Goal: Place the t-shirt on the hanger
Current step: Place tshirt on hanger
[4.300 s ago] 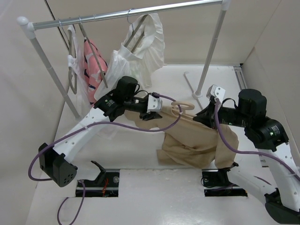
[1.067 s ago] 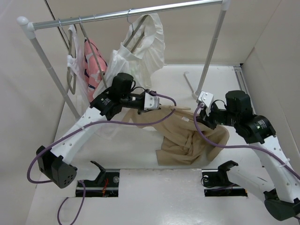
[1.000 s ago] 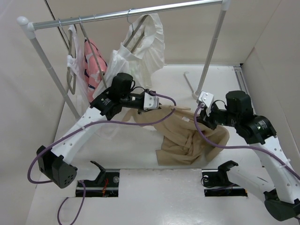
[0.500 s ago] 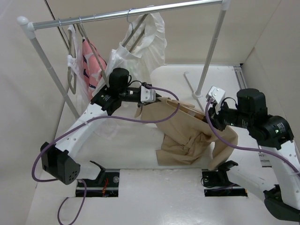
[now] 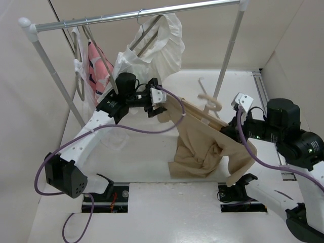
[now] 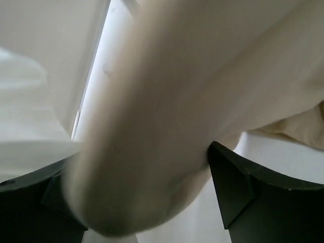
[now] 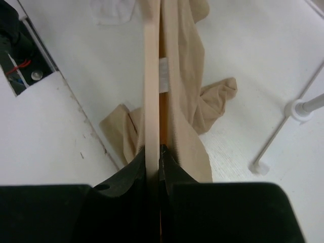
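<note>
Hanging on the clothes rail (image 5: 136,14): a pink patterned garment (image 5: 97,68) at the far left and a white pleated garment (image 5: 154,48) just to its right, both up behind the arms.
left claw (image 5: 159,107): it sits just below the white pleated garment, at the left end of the tan cloth. Its fingers (image 6: 243,197) stand wide apart with a rounded, cloth-covered bulge between them. The close view is blurred, so I cannot tell whether the cloth presses on either pad.
t-shirt (image 5: 200,149): tan, and slung over the hanger. Its top edge follows the slanted bar from the left claw across to the right claw. The rest drops in bunched folds, and the lowest part lies on the table (image 5: 126,147). One fold hangs down beneath the right arm. A small white label (image 7: 163,81) shows against the bar in the right wrist view.
hanger (image 5: 202,114): pale peach, held off the table and slanting between the two claws, mostly covered by cloth. Its curved hook (image 5: 211,103) pokes out bare on the far side, near the rail's right upright (image 5: 228,55) but apart from it.
right claw (image 5: 229,132): pinched together on the right end of the hanger, with the pale bar running straight out from between its fingers. Tan cloth lies along one side of the bar, right up against the claw.
</note>
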You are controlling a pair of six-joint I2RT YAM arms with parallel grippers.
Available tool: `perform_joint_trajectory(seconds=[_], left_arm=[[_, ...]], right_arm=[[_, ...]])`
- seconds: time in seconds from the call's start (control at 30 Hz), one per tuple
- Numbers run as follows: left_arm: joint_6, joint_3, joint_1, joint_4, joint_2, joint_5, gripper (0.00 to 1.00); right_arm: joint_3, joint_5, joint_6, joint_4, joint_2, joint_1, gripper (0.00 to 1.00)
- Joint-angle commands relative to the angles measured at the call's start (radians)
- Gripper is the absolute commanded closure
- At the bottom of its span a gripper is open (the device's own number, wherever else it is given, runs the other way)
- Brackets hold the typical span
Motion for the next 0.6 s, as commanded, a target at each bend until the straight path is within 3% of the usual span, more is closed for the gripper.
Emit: perform_joint_trajectory(seconds=[0.0, 0.23, 0.4, 0.57], left_arm=[[-0.041, 0.013, 0.013, -0.042, 0.017, -0.163, 0.21], [-0.078, 0.077, -0.019, -0.088, 0.072, -0.308, 0.16], [-0.117, 0.066, -0.019, -0.077, 0.035, -0.227, 0.0], [-0.107, 0.014, -0.019, -0.067, -0.037, -0.092, 0.0]], right_arm=[[0.045, -0.103, 0.028, 0.162, -0.049, -0.011, 1.0], [0.019, -0.106, 0.049, 0.199, -0.019, -0.011, 1.0], [0.162, 0.095, 0.075, 0.145, 0.107, -0.011, 1.0], [0.384, 0.256, 0.097, 0.107, 0.294, -0.011, 1.0]])
